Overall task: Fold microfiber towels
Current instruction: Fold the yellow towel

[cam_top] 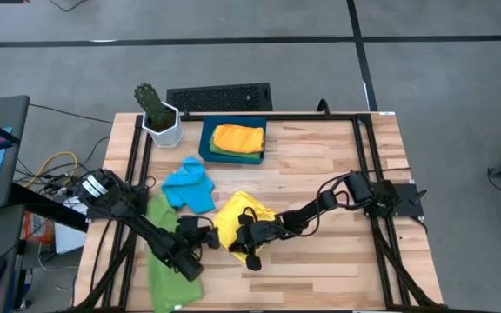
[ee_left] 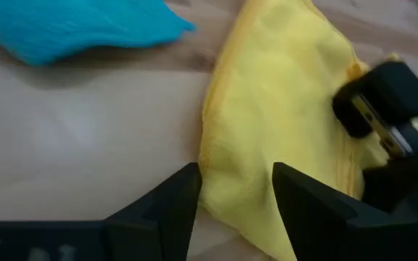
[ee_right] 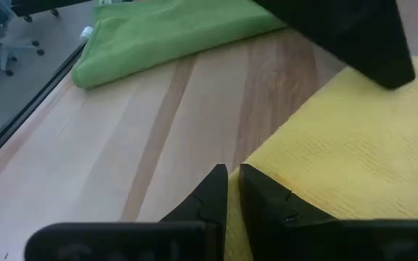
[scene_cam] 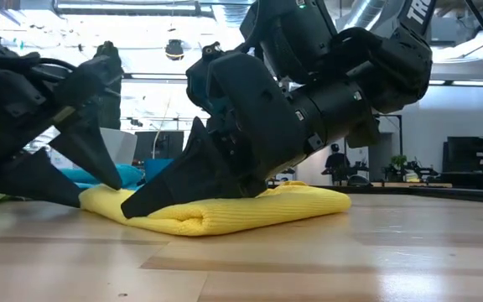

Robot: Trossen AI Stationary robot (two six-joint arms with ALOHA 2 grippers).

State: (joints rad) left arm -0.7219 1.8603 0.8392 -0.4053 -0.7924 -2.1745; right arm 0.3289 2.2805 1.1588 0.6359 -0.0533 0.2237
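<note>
- While both arms crowd the front-middle of the light wooden slatted desk (cam_top: pixel 320 165), the crumpled yellow microfiber towel (cam_top: pixel 233 222) lies there between them, folded over on itself with a rounded fold edge in the low view (scene_cam: pixel 195 220).
- The left end effector (ee_left: pixel 234 192) sits right at the yellow towel's edge, fingers spread apart with the towel's border showing in the gap, so it's released, not pinching anything.
- The right end effector (ee_right: pixel 232 190) is down at the desk on the towel's front edge. Its two dark fingers are nearly together with only a sliver between them; looks clenched, and I can't tell if any cloth is caught in there.
- The sky-blue microfiber towel (cam_top: pixel 190 184) is bunched up just behind the yellow one, toward the middle of the desk.
- One green microfiber towel (cam_top: pixel 170 261) lies spread out at the front-left corner, partly under the left arm.
- The dark teal rectangular tray (cam_top: pixel 207 139) sits at the back edge, with a folded orange microfiber towel (cam_top: pixel 237 137) on top of another green towel (cam_top: pixel 224 153) inside it.
- A cactus in a white hexagonal pot (cam_top: pixel 158 117) stands at the back-left corner, beside the tray.
</note>
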